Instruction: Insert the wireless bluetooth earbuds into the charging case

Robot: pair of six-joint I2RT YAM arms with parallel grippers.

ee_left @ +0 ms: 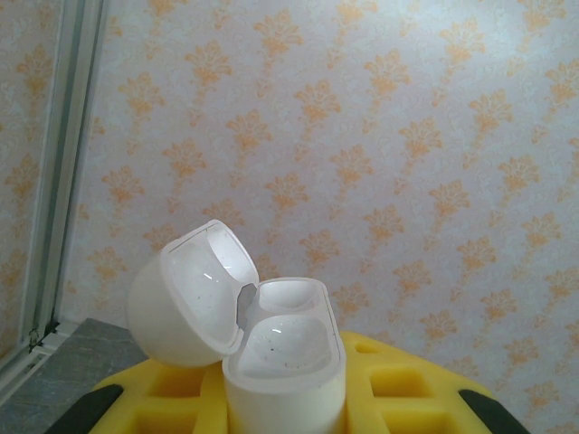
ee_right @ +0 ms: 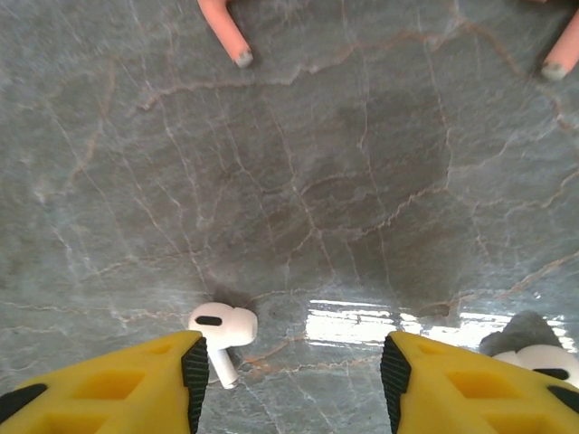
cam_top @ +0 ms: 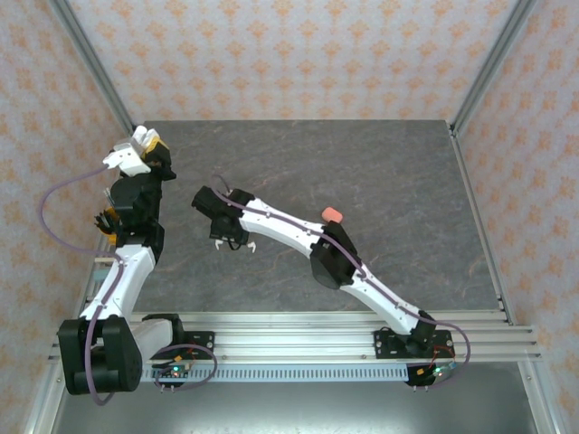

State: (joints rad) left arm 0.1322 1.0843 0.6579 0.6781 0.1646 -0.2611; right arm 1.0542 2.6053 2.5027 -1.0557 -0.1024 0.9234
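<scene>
My left gripper (ee_left: 285, 402) is raised at the left side (cam_top: 143, 149), shut on a white charging case (ee_left: 282, 348). The case stands upright between the yellow fingers with its lid (ee_left: 185, 298) swung open and both wells empty. Low over the table, my right gripper (ee_right: 294, 380) (cam_top: 232, 240) points down and is open. One white earbud (ee_right: 223, 327) lies on the table right against the inner side of its left finger (ee_right: 194, 375). A second white earbud (ee_right: 543, 355) peeks out behind the right finger (ee_right: 470, 384). Two salmon pink earbud stems (ee_right: 226, 32) (ee_right: 561, 52) lie farther off.
A salmon pink case (cam_top: 333, 214) lies on the grey marbled table (cam_top: 398, 181) beside the right forearm. Patterned walls and metal frame rails (cam_top: 475, 72) close in the table at the back and sides. Open tabletop stretches to the back right.
</scene>
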